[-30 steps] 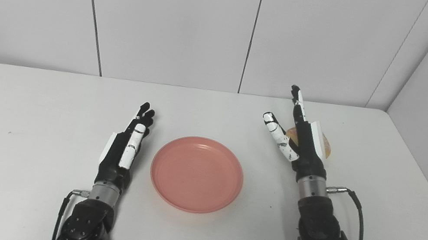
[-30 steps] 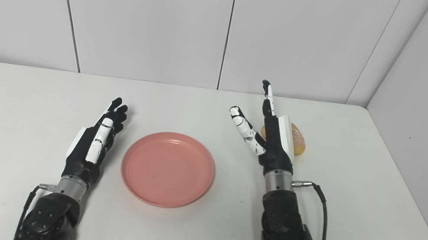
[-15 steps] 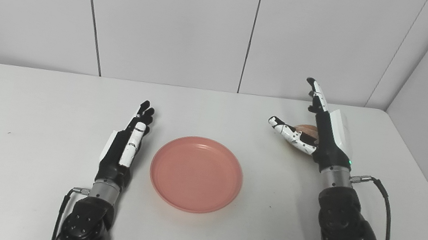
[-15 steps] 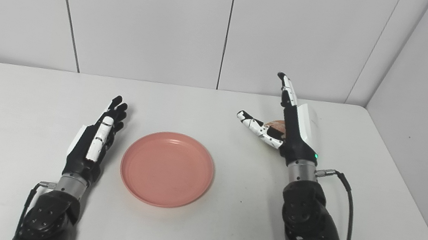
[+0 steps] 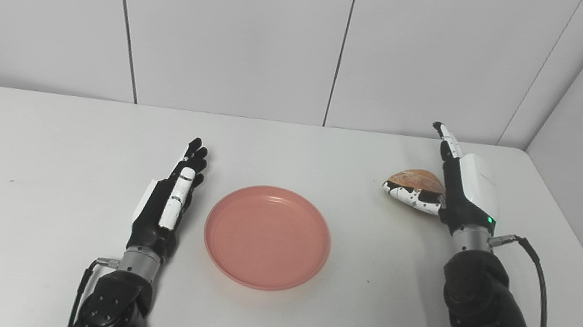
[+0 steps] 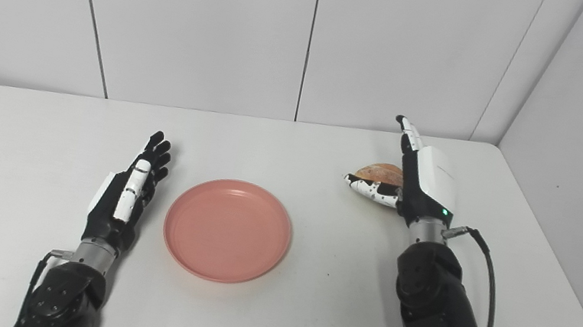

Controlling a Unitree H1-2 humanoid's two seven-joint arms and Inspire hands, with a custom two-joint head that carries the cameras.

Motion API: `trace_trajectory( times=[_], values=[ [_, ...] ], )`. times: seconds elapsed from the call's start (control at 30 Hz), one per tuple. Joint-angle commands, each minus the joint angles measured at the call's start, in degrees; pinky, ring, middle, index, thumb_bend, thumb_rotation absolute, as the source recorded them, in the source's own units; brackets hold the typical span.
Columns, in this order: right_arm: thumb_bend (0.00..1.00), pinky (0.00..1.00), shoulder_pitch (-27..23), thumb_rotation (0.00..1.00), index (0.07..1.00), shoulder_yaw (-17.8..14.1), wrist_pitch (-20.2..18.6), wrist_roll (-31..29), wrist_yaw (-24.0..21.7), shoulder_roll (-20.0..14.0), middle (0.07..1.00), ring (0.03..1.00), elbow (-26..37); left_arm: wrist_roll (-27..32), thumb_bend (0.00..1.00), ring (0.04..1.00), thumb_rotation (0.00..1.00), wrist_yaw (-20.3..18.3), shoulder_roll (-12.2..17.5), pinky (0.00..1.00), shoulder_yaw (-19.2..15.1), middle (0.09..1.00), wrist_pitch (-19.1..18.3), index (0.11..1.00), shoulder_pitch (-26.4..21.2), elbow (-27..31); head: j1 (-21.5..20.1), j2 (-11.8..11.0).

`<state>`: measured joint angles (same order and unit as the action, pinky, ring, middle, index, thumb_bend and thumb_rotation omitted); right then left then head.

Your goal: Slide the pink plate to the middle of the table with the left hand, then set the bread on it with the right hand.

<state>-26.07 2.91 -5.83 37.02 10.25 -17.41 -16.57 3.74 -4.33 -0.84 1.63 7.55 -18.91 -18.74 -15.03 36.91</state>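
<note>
Your pink plate (image 5: 267, 237) already sits near the middle of the tabletop (image 5: 31, 141), so by the look of it the slide is done and the bread (image 5: 416, 179) is what matters now. Your left hand (image 5: 167, 207) lies beside the plate's left rim, just apart from it, fingers (image 5: 195, 155) straight and together, holding nothing, and pointing toward the far wall. Your right hand (image 5: 458, 187) stands on edge at the bread, which rests on the tabletop well to the right of the plate and somewhat farther from you. The bread lies on the inner side of that hand: the palm is against its right end, the thumb (image 5: 411, 196) reaches along its near side low at the tabletop, and the fingers (image 5: 447, 143) stick straight up and away behind it rather than curling over the loaf. So the hand is spread and cupping around it, not yet gripping. The loaf's long axis runs roughly left to right, in line with the thumb. I judge your next move turns on closing the fingers over the top and far side, then carrying left and toward you to the plate. If you close too shallow, the rounded crust could squirt out leftward.
</note>
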Motion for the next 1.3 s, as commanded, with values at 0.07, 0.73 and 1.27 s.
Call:
trace_trajectory(
  times=[0.07,0.73,1.27],
  values=[
    [0.72,0.75,-3.2,0.30,0.910,-0.4,-0.1,-0.5,1.4,-1.8,0.915,0.859,-0.6,0.4,0.40,0.996,1.00,-0.8,0.1,1.00,0.1,0.991,-0.9,0.986,-0.1,1.4,0.0,0.1],
    [0.49,0.65,-3.8,0.03,0.826,0.8,0.8,-1.6,3.4,-2.0,0.826,0.760,-6.6,0.3,0.39,0.993,1.00,-0.8,-0.3,1.00,0.2,0.985,-2.7,0.977,0.6,3.7,0.6,1.0],
    [0.41,0.46,-5.3,0.00,0.731,2.7,3.7,-2.2,11.3,-1.5,0.679,0.588,-12.8,-0.2,0.37,0.988,1.00,-0.5,-0.3,1.00,0.4,0.980,-3.7,0.974,0.6,4.0,1.0,1.5]
  ],
)
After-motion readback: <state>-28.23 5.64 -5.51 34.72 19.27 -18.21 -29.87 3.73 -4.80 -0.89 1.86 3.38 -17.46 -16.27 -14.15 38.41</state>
